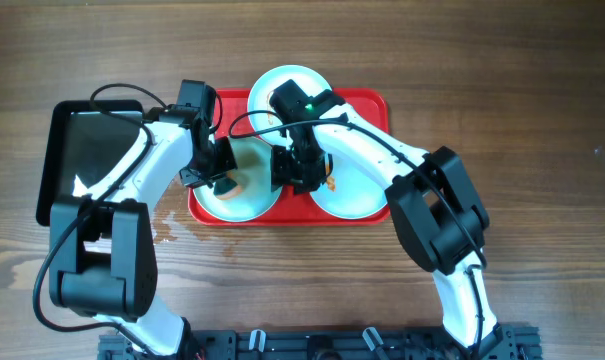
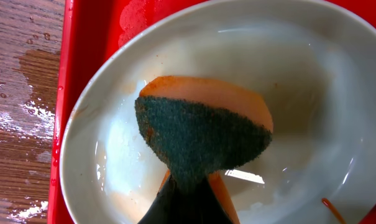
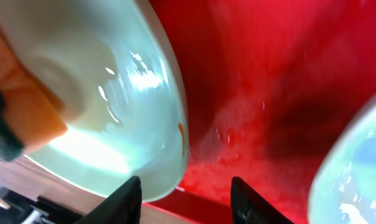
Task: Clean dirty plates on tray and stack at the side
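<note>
Left claw [image 2: 186,210], clamped shut on an orange sponge [image 2: 203,134] with a green scouring face, holds that face up over the hollow of the front-left plate [image 2: 318,93]. The plate is wet and shiny and lies in the front-left part of the red tray [image 2: 88,37].

Right claw [image 3: 189,198] stands with its fingers apart at the plate's inner rim. One finger is at the plate's edge and the other is over bare tray; the close view is too blurred to tell whether it touches the rim.

A small orange speck shows on that rim, so the scrub likely needs to sweep outward to the edge, not just circle the middle. Keeping the sponge flat and the pressure light should stop the plate sliding or tipping. A steadying pinch on the rim from the right claw would help.

The other two plates sit on the same tray: the rear plate [image 1: 267,85] and the front-right plate [image 1: 357,197], which has an orange smear. Water lies on the wooden table [image 2: 20,93] just beside the tray.
</note>
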{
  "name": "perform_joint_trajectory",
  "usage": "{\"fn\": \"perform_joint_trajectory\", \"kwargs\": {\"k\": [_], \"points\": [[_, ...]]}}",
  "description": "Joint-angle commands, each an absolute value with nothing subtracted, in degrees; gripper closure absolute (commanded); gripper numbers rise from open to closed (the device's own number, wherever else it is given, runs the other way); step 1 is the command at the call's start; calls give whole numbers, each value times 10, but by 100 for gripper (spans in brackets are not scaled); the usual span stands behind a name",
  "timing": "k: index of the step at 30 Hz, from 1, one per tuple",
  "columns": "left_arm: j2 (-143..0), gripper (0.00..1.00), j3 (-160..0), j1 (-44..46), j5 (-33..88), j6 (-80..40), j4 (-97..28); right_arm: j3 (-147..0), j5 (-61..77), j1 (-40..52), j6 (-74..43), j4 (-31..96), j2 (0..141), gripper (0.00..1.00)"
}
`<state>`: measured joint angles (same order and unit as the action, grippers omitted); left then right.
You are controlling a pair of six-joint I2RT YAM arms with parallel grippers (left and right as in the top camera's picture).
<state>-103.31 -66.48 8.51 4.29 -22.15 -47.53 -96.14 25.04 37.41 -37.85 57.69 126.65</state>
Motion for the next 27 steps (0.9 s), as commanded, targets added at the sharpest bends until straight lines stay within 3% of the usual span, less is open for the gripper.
{"fn": "perform_joint_trajectory", "kwargs": {"k": [1, 11, 15, 27], "points": [[-996, 96, -686, 84, 32, -227, -474, -972, 280, 382, -465, 584, 1248, 56], [-927, 96, -697, 74, 22, -232, -466, -971, 290, 426, -597, 566, 1248, 56], [-927, 96, -697, 33, -18, -278, -498, -971, 271, 446, -692, 544, 1248, 56], [-927, 96, -697, -51, 30, -272, -515, -969, 238, 480, -862, 538, 1248, 56]]}}
